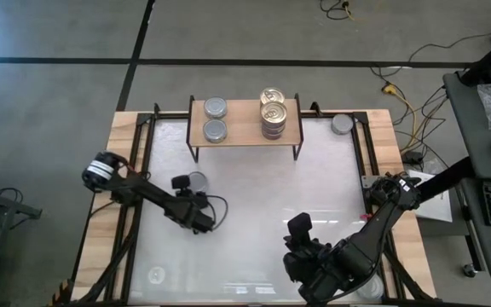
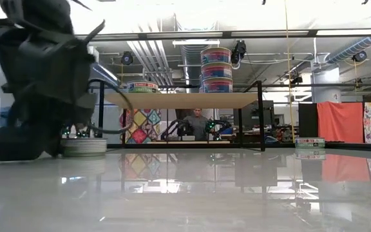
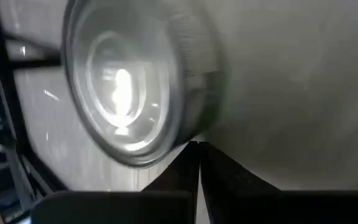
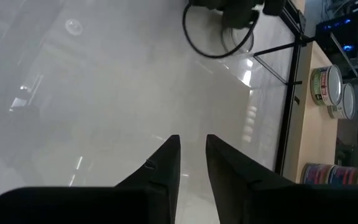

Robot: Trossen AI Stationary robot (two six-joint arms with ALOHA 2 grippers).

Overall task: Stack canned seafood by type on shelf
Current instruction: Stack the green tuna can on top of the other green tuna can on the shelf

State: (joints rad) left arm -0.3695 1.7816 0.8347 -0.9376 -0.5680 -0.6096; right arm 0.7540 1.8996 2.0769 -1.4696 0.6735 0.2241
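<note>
The shelf stands at the table's far edge. Two silver-lidded cans sit one behind the other on its left part, and a stack of three gold-lidded cans stands on its right part. One more silver-lidded can rests flat on the white tabletop, left of centre. My left gripper is shut, slanting down, with its tips right at this can's side. My right gripper hovers over the near right of the table, its fingers a narrow gap apart with nothing between them. My left gripper's shut fingertips stand at the lower edge of the silver can's side wall, coming in on a slant from above. Whether they touch the can I cannot tell. The can sits flat on the table.
Another silver-lidded can lies at the table's far right corner, beside the shelf's right legs. Black frame rails run along the table's sides. Open white tabletop lies between the two arms. A person shows far behind the shelf.
</note>
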